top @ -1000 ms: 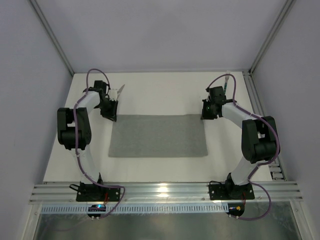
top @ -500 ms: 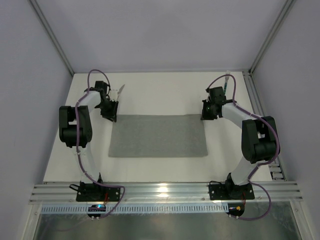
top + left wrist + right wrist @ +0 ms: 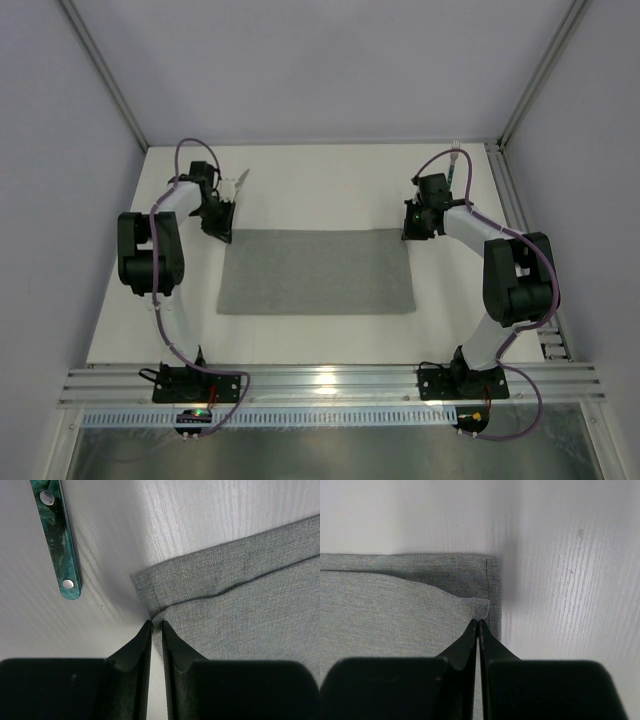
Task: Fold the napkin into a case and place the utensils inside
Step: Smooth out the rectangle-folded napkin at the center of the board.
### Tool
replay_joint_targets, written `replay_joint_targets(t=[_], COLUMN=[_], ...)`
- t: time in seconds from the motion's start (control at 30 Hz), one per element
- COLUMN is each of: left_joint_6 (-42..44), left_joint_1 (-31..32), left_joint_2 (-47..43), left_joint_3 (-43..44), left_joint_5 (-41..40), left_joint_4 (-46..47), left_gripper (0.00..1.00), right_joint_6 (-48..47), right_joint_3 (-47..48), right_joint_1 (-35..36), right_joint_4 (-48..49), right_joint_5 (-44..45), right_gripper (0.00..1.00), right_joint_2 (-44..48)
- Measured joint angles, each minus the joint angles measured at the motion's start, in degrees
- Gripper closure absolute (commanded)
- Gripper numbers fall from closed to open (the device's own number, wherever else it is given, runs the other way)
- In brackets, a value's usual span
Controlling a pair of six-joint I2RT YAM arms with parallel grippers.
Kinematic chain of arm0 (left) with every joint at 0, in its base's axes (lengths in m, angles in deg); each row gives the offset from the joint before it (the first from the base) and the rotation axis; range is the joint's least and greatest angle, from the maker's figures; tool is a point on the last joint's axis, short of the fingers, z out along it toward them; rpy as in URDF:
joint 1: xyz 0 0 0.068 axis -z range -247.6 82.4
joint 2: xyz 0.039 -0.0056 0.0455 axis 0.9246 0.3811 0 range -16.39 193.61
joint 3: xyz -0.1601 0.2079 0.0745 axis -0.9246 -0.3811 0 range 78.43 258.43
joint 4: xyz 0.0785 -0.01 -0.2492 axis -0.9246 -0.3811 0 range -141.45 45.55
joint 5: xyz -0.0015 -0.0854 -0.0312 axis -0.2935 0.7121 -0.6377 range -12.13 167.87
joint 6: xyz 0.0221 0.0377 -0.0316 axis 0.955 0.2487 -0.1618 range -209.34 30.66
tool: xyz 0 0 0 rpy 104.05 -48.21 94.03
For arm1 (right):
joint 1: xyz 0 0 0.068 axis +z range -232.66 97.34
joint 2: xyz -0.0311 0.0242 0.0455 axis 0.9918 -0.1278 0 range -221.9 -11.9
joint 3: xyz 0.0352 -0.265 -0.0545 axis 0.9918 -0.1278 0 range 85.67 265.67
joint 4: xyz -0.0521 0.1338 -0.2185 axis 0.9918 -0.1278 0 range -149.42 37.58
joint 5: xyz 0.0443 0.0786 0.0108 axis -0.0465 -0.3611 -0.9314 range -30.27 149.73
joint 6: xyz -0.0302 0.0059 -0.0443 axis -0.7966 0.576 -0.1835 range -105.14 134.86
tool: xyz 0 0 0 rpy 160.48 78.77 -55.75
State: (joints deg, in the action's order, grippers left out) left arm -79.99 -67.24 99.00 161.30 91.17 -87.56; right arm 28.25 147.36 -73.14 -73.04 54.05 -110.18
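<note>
Napkin [image 3: 315,270]: flat on table [image 3: 320,195], approx. centred between both arms. Folded to a wide rectangle, long edges running L–R. Two layers visible at far edge in both wrist views: upper layer set slightly back, lower hem exposed as a narrow strip.

L gripper [image 3: 224,233]: at napkin's far-L corner. Fingers [image 3: 135,650] nearly together, narrow slit between, clamped on edge of upper layer at the corner; cloth seen entering slit at tips.

R gripper [image 3: 409,232]: at napkin's far-R corner. Fingers [image 3: 465,645] pressed together, tips pinching corner of upper layer; cloth slightly puckered at pinch pt.

Knife [image 3: 240,181]: on table just beyond L gripper, clear of napkin; silver blade angled toward far-R.

Teal handle [image 3: 57,535]: marbled, w/ two rivets, in L wrist view; beside napkin corner, not touching it.

Fork [image 3: 455,162]: on table beyond R gripper, near table's far-R corner, tines toward far edge, apart from napkin.
</note>
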Motion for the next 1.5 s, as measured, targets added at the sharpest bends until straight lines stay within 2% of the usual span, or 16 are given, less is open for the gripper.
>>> replay_joint_targets(t=[0.07,0.1,0.2,0.53,0.8,1.5], left_joint_6=[0.00,0.00,0.02,-0.13,-0.42,-0.44], left_joint_1=[0.00,0.00,0.00,0.00,0.00,0.00], left_joint_2=[-0.31,-0.48,-0.70,-0.85,-4.42,-4.24], left_joint_3=[-0.02,0.00,0.00,0.00,1.09,3.61], left_joint_5=[0.04,0.07,0.35,0.83,2.19,1.44], left_joint_4=[0.00,-0.02,-0.04,-0.28,-0.44,0.04], left_gripper=[0.87,0.92,1.00,1.00,1.00,1.00], right_joint_6=[0.00,0.00,0.00,0.00,0.02,1.11], right_joint_3=[0.00,0.00,0.00,0.00,0.00,0.02], right_joint_1=[0.00,0.00,0.00,0.00,0.00,-0.39], right_joint_4=[0.00,0.00,0.00,0.00,0.00,0.20], right_joint_5=[0.02,0.02,0.02,0.02,0.48,2.99], right_gripper=[0.97,0.97,0.97,0.97,0.97,0.97], right_joint_2=[0.00,0.00,0.00,0.00,0.00,1.09])
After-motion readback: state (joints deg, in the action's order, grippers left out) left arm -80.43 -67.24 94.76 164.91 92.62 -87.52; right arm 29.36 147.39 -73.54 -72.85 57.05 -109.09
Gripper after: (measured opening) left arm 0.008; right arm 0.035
